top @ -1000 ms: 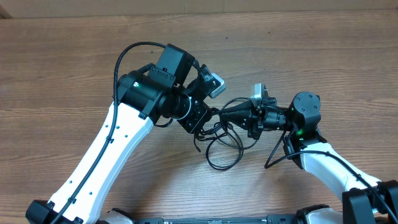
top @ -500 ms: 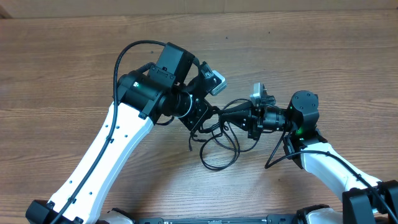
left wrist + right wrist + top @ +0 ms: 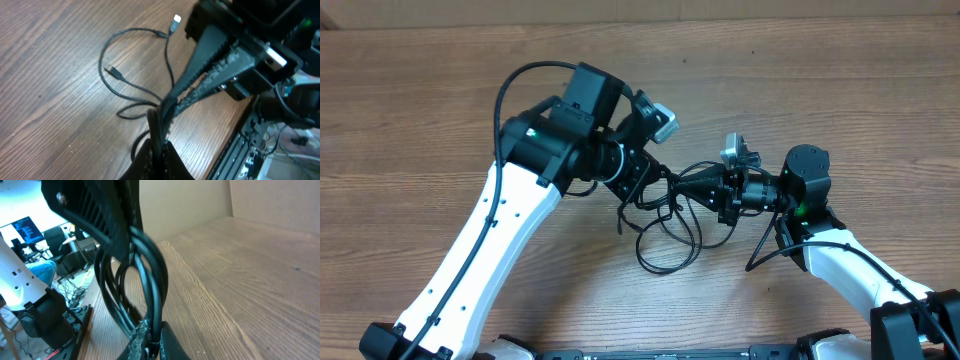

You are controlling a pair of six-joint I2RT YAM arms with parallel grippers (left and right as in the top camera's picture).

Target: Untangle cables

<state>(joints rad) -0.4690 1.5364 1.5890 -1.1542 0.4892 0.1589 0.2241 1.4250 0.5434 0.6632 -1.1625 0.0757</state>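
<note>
Left claw (image 3: 664, 180): mine, closed down tight, with strands of the cables (image 3: 156, 275) pinched between the fingers (image 3: 156, 131); it points to the right, over the middle of the surface (image 3: 820, 90).
Right claw (image 3: 678, 183): also mine, fully closed on the same bundle; it points to the left, so its tips meet the left claw's tips almost nose to nose.
Grip point: both claws clamp the cables at nearly one spot, well above the wood; from my left wrist the right claw's ribbed fingers (image 3: 215, 67) slant down to where my own close.
Cables: thin and black, gathered into a tight bunch at the two claws; from there loose loops hang down in the air on the near side, between my two arms.
Loops: from the right wrist several strands curve up in a tall arch from my fingers towards the left claw above.
Plugs: one pale plug (image 3: 176, 20) and one small dark plug (image 3: 113, 71) hang free above the wood, apart from each other, each at the end of a slack strand.
Knot: I cannot tell how the strands cross inside the bunch.
</note>
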